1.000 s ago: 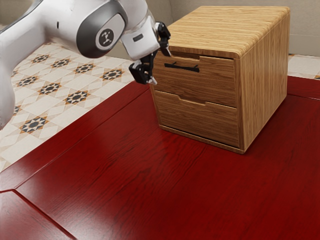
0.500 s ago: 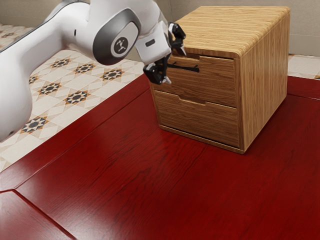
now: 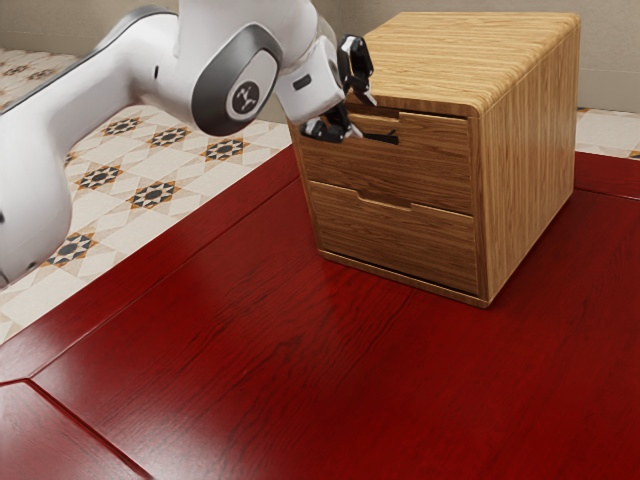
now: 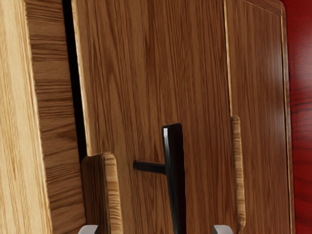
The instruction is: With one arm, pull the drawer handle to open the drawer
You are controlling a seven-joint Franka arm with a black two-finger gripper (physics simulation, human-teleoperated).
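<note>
A light wooden cabinet (image 3: pixel 525 130) with two drawers stands on the red table (image 3: pixel 300 380). The top drawer (image 3: pixel 420 165) carries a thin black bar handle (image 3: pixel 380 137) and sits level with the lower drawer (image 3: pixel 400 235). My black gripper (image 3: pixel 343 108) is at the handle's end nearest the exterior view's left, pressed close to the drawer front. In the wrist view the handle (image 4: pixel 173 180) runs between two grey fingertips (image 4: pixel 222 229) that stand wide apart and do not touch it, so the gripper is open.
The cabinet's top overhangs the top drawer just above my hand. Patterned floor tiles (image 3: pixel 130 170) lie beyond the table's edge at the exterior view's left. The red tabletop stretches wide in front of the cabinet.
My hand has moved toward the exterior view's right and up, from beside the cabinet's corner onto the top drawer's handle, and has turned so the fingers straddle it.
</note>
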